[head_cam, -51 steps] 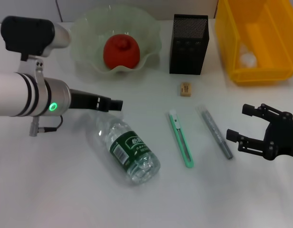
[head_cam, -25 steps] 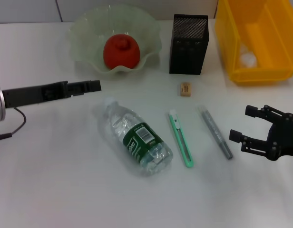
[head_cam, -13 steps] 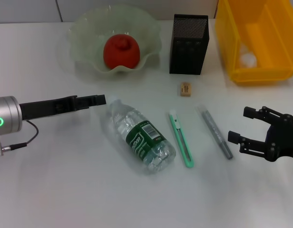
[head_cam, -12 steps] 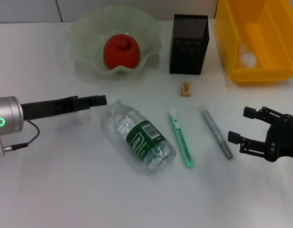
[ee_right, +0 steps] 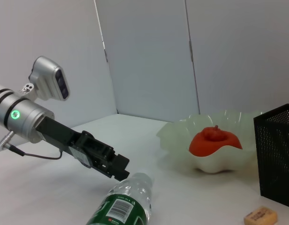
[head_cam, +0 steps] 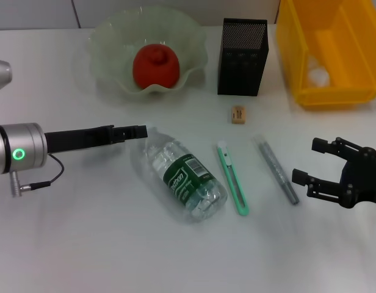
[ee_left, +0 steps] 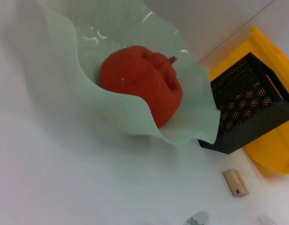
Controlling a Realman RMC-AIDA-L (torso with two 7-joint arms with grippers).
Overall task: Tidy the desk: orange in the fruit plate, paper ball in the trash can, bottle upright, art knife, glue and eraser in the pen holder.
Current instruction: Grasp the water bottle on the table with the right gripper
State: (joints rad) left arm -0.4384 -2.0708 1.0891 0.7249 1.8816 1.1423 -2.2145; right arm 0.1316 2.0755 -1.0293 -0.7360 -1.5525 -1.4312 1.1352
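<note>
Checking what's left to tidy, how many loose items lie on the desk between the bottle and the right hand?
3: eraser nearest the pen holder, art knife beside the bottle, glue nearest the right hand.

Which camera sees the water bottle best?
The head view: the whole bottle lies on its side there, cap toward the left end effector. The right wrist view shows only its cap end and label. The left wrist view catches just a bit of the cap.
</note>
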